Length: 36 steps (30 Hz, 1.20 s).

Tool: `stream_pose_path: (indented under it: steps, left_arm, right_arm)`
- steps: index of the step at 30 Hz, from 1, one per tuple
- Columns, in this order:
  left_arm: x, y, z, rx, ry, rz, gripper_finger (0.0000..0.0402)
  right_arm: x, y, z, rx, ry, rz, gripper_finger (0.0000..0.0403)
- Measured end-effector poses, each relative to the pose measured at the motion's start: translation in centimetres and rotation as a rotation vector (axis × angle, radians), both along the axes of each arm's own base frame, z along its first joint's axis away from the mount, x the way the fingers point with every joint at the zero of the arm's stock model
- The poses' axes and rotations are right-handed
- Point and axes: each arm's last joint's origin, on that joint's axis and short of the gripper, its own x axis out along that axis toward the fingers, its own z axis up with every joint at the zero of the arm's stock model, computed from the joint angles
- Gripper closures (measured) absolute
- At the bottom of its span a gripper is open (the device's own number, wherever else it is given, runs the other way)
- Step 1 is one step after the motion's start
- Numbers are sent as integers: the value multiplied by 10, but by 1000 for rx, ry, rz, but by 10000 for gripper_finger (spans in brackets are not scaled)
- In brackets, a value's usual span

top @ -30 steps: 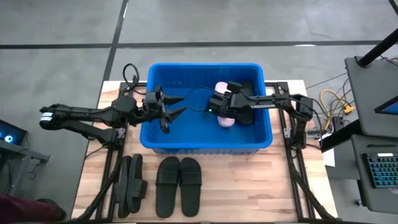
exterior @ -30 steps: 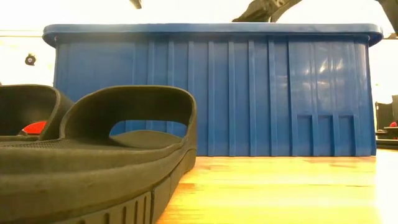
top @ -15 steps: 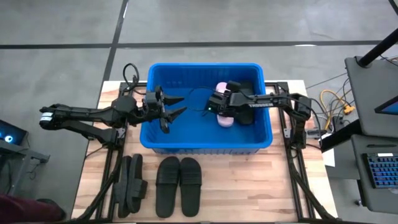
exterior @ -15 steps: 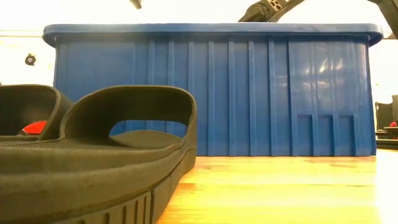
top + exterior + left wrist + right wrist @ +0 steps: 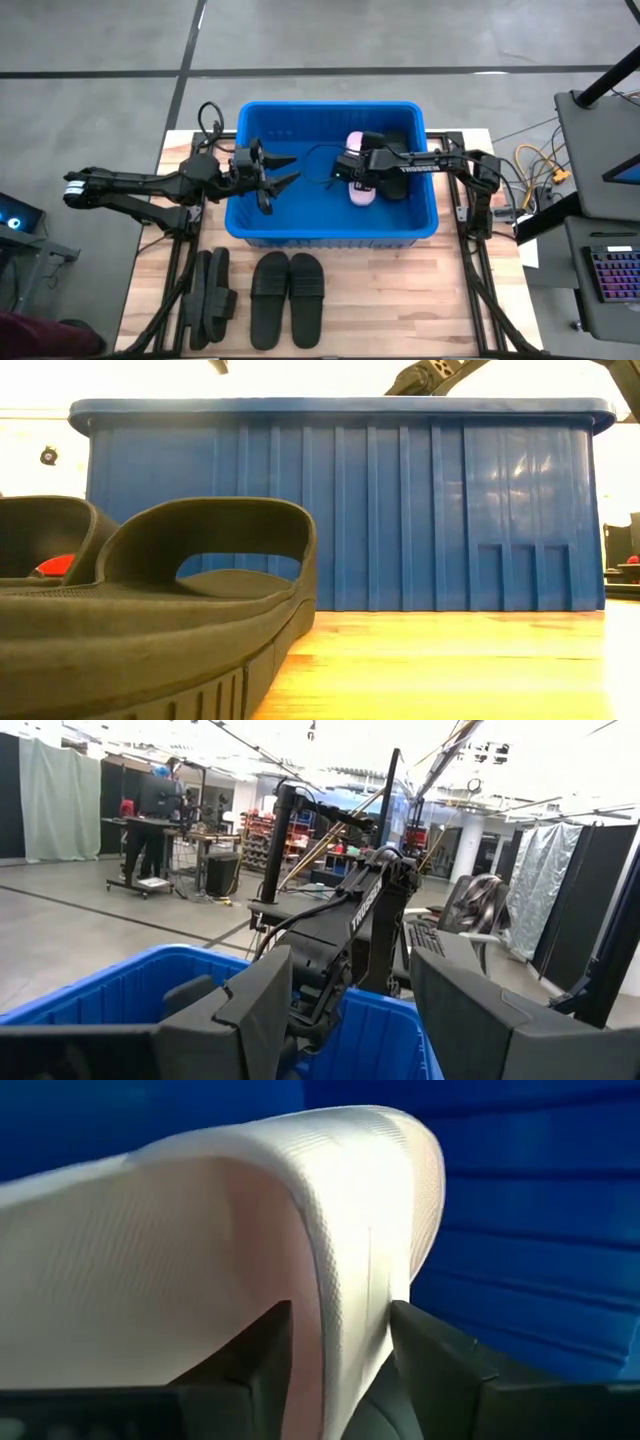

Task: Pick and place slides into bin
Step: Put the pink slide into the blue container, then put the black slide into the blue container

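The blue bin [image 5: 330,238] [image 5: 340,510] stands mid-table. Inside it, toward its right, lies a pale pink slide [image 5: 358,192]. My right gripper [image 5: 347,170] [image 5: 340,1355] is low in the bin at this slide, open, with the edge of the pink strap [image 5: 335,1240] between its fingers. My left gripper [image 5: 278,172] [image 5: 350,1020] hovers open over the bin's left part with nothing between its fingers. Two black slides [image 5: 287,287] lie flat on the table in front of the bin, and two more [image 5: 208,297] lie close together to their left. My right gripper's fingers [image 5: 265,1355] stand one inside and one outside the pink slide's strap, at its edge [image 5: 345,1330]. I cannot tell whether they touch it. The slide rests in the bin.
A dark shape [image 5: 396,187], seemingly a black slide, lies in the bin beside the pink one, under the right arm. A near black slide [image 5: 160,610] fills the low view's left. Bare wood lies at the table's front right [image 5: 400,300].
My right arm has dipped a little over the bin's far right part and its wrist has turned slightly. The pink slide stays in the bin, shifted only a little.
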Motion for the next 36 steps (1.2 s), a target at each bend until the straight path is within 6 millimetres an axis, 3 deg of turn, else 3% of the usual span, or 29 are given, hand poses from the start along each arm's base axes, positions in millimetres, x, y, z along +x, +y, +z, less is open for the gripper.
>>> stream_pose_path:
  steps: [6,14,25,36]
  left_arm:
    - [0,0,0,3,0,-14,212]
    - [0,0,0,3,0,-15,212]
    - [0,0,0,4,0,-16,212]
    - [0,0,0,4,0,-16,212]
  right_arm:
    - [-5,2,-1,41,67,17,214]
    - [-5,6,5,61,20,-33,197]
    - [2,9,40,104,56,19,197]
    - [7,11,90,83,-59,-35,197]
